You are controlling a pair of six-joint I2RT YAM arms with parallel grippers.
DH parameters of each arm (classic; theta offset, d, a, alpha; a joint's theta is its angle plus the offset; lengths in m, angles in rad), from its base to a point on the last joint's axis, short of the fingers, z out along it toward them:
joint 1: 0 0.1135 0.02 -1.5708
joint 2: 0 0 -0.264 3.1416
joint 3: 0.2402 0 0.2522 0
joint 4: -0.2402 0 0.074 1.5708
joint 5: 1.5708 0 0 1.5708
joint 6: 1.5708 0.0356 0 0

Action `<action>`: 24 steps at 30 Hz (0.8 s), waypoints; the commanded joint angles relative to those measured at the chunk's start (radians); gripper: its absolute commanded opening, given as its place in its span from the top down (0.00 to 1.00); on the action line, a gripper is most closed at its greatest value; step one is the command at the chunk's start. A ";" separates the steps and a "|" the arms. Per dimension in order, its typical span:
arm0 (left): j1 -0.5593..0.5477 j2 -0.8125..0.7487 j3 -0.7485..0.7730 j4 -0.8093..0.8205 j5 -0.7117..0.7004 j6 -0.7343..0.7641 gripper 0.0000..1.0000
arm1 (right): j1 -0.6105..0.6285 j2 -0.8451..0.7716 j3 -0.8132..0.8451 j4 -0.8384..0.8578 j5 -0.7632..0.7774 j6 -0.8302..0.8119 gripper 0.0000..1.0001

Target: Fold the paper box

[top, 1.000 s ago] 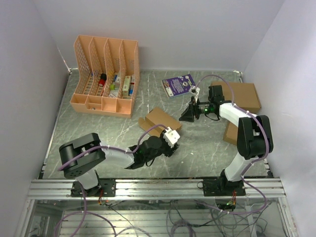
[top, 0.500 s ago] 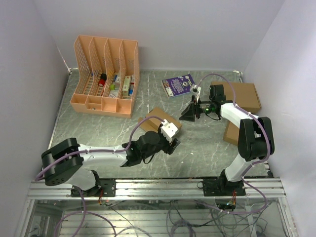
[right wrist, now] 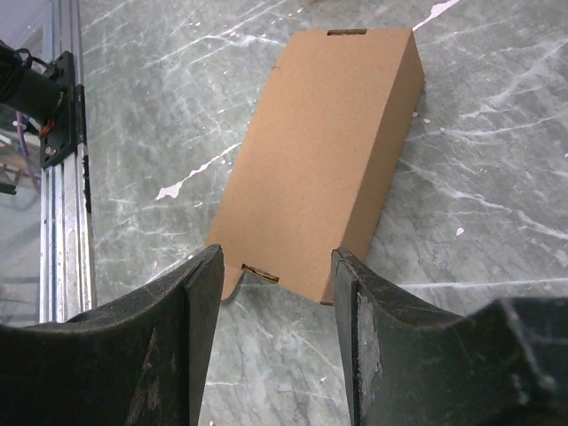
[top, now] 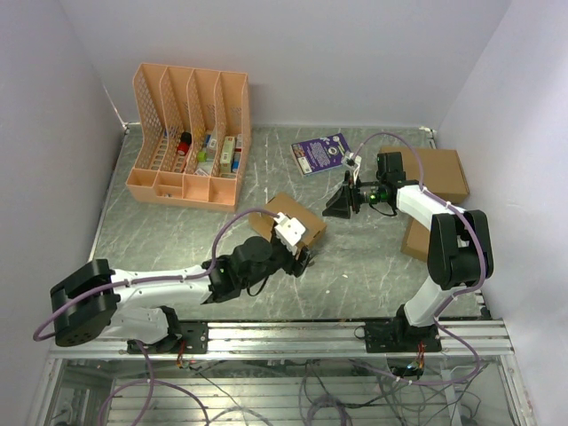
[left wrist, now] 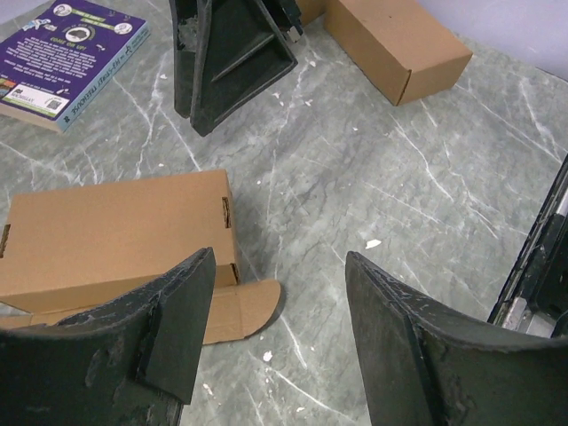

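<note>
The paper box (top: pixel 286 209) is a slim brown carton lying flat mid-table. In the left wrist view the paper box (left wrist: pixel 115 232) has one rounded end flap (left wrist: pixel 241 309) lying open on the table. My left gripper (top: pixel 298 259) is open and empty just in front of that end; in its own view the left gripper (left wrist: pixel 277 297) straddles bare table beside the flap. My right gripper (top: pixel 339 206) is open and empty, just right of the box, apart from it. In the right wrist view the right gripper (right wrist: pixel 273 266) faces the box's (right wrist: pixel 324 142) short end.
A pink file organizer (top: pixel 188 138) stands at the back left. A purple book (top: pixel 321 153) lies at the back middle. A large flat cardboard box (top: pixel 437 173) and a second small carton (top: pixel 414 238) lie at the right, by the right arm.
My left arm has stretched out low to the left, and its gripper has shifted slightly left at the box's near end. The right arm and the box have not moved.
</note>
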 commanded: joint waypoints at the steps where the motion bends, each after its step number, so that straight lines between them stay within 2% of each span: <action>1: 0.003 -0.035 -0.018 0.009 -0.019 -0.010 0.29 | -0.007 -0.014 0.004 -0.003 -0.026 -0.002 0.49; 14: 0.011 -0.101 -0.022 -0.037 -0.022 0.022 0.25 | -0.006 -0.016 -0.002 0.023 -0.041 0.040 0.49; 24: 0.015 -0.083 -0.036 -0.023 0.024 0.049 0.26 | 0.004 -0.043 -0.044 0.157 -0.019 0.174 0.49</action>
